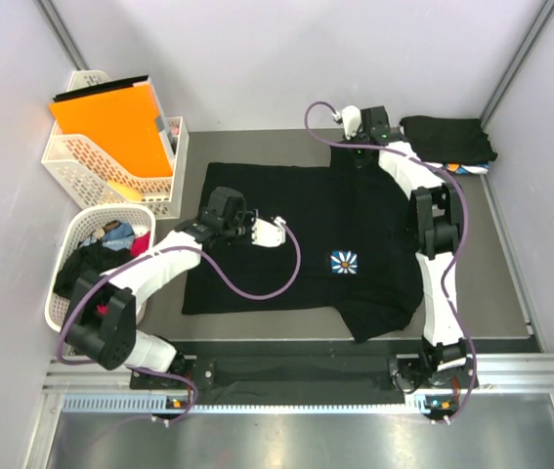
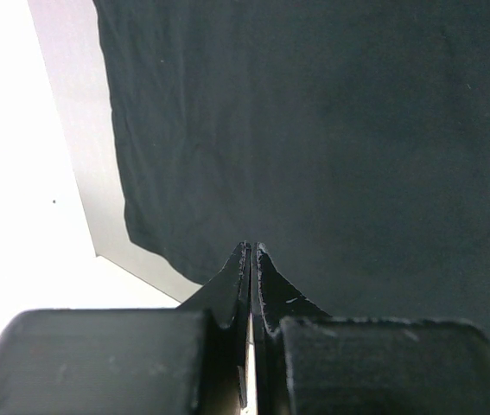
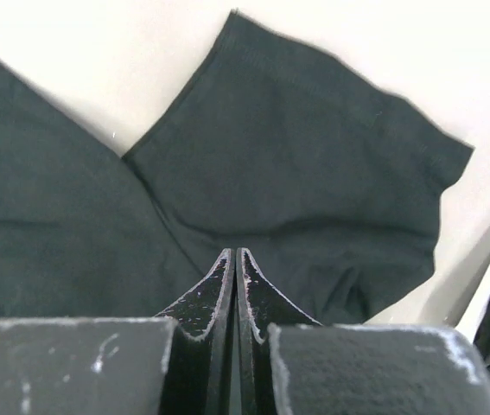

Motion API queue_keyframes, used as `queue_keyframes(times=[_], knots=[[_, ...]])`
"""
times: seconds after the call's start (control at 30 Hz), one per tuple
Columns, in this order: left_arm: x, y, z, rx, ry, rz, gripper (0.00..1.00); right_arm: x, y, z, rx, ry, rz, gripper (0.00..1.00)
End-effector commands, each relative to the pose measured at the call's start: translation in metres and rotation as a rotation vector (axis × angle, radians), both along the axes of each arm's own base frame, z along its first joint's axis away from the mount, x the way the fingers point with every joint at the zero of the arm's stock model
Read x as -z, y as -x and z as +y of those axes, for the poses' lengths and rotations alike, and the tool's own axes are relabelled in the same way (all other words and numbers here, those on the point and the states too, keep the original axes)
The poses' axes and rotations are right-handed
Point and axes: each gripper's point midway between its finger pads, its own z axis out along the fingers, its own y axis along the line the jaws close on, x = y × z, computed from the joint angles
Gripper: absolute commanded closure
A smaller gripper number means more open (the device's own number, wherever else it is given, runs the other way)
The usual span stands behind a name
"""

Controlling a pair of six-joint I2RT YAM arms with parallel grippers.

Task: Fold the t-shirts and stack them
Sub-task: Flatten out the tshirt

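Observation:
A black t-shirt (image 1: 296, 244) with a small white-and-blue flower print (image 1: 343, 262) lies spread flat on the grey table (image 1: 506, 274). My left gripper (image 1: 226, 205) hovers over its far left part, near the shirt's edge (image 2: 141, 233). Its jaws (image 2: 251, 247) are shut, with no cloth visible between them. My right gripper (image 1: 362, 145) is at the shirt's far right sleeve (image 3: 314, 164). It (image 3: 234, 252) is also shut, with nothing held. A folded stack of t-shirts (image 1: 447, 139), black on top, sits at the far right corner.
A white lattice basket (image 1: 71, 283) at the left holds several loose shirts. Behind it, another white basket (image 1: 81, 161) carries an orange flat folder (image 1: 112, 127). Grey walls close in the table on three sides.

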Motion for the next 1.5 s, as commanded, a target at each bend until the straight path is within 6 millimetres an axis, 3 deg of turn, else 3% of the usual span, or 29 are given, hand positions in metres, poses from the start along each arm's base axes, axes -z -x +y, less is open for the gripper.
queue_keyframes(times=[0.0, 0.67, 1.23, 1.47], knots=[[-0.018, -0.012, -0.010, 0.010, 0.026, -0.047, 1.00, 0.009, 0.003, 0.006, -0.008, -0.014, 0.021, 1.00], [-0.018, -0.016, -0.014, 0.015, 0.036, -0.048, 1.00, 0.031, 0.011, 0.003, 0.000, 0.001, 0.073, 1.00], [-0.024, -0.019, -0.015, 0.012, 0.031, -0.044, 1.00, 0.050, -0.009, 0.004, 0.005, 0.077, 0.053, 1.00], [-0.024, -0.018, -0.013, 0.006, 0.028, -0.045, 1.00, 0.054, -0.016, 0.010, -0.044, 0.197, -0.007, 1.00]])
